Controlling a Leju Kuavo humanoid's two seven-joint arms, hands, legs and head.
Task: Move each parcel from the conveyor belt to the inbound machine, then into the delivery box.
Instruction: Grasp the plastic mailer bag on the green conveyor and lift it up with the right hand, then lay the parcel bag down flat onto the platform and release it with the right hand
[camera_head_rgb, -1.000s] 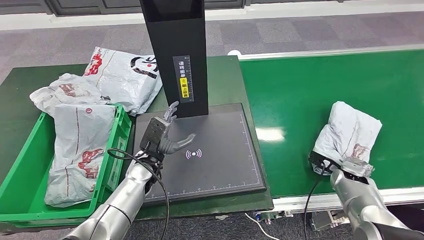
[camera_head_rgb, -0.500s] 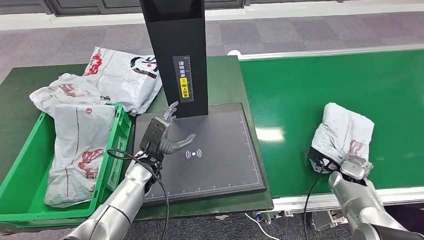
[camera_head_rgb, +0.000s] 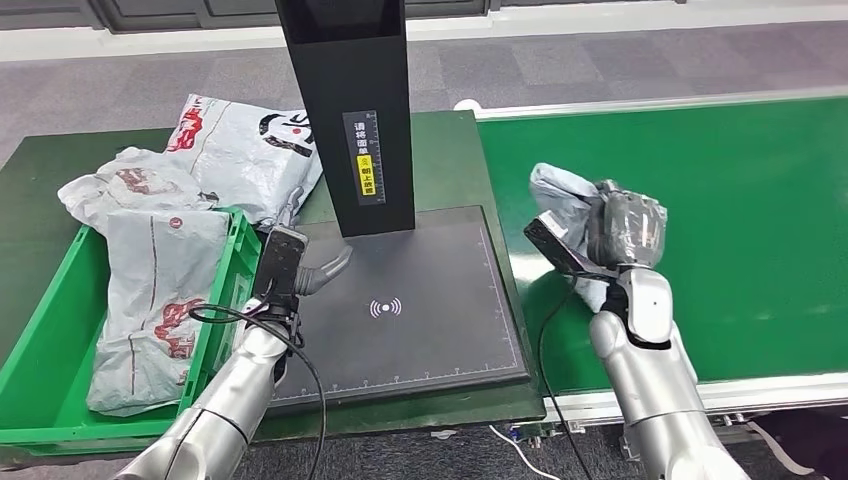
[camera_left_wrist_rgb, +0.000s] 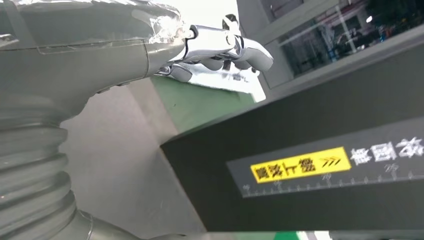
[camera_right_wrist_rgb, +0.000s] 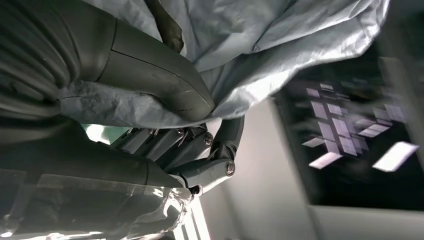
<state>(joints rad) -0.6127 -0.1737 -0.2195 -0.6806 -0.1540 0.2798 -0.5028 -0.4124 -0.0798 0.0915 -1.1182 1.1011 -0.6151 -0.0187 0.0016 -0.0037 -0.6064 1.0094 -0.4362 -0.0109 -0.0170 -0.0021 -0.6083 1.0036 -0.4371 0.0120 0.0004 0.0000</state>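
The green belt (camera_head_rgb: 720, 200) runs along the right side. A dark green table (camera_head_rgb: 60, 180) sits on the left. On the table stands the black machine (camera_head_rgb: 345, 110), a tall post with a flat black pad (camera_head_rgb: 420, 320) at its foot. A green box (camera_head_rgb: 40, 350) sits at the left edge of the pad, and one grey bag (camera_head_rgb: 160, 290) lies inside it. Two more bags (camera_head_rgb: 240, 150) lie on the table behind the box. The right hand (camera_head_rgb: 625, 228) holds a grey parcel (camera_head_rgb: 562, 195) up off the belt, near the right edge of the pad. Its thumb and fingers (camera_right_wrist_rgb: 210, 150) are squeezed tight on the wrap. The left hand (camera_head_rgb: 290, 262) hangs over the left edge of the pad with its fingers apart, and it holds nothing.
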